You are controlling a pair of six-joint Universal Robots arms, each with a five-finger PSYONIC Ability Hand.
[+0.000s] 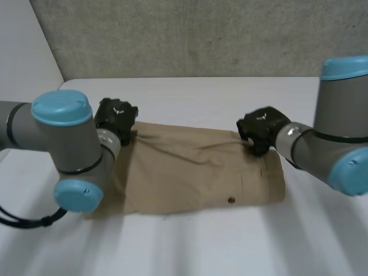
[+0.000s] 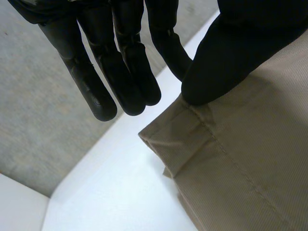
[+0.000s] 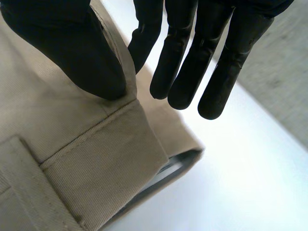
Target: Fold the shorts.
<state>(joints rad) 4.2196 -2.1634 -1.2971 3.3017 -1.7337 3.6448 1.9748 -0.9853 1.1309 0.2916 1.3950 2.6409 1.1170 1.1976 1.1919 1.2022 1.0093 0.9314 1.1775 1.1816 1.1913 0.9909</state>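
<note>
The shorts are held up by their far edge over the middle of the table. They look like soft, light twill that I expect to sag wherever lifted, so the stitched ends are my holds: the left hand pinches the far hem corner and the right hand the far waistband corner, each with thumb against nearest finger. The head view gives me the whole spread and its wrinkles, while the wrist views show the pinches and the waistband in doubled layers.
</note>
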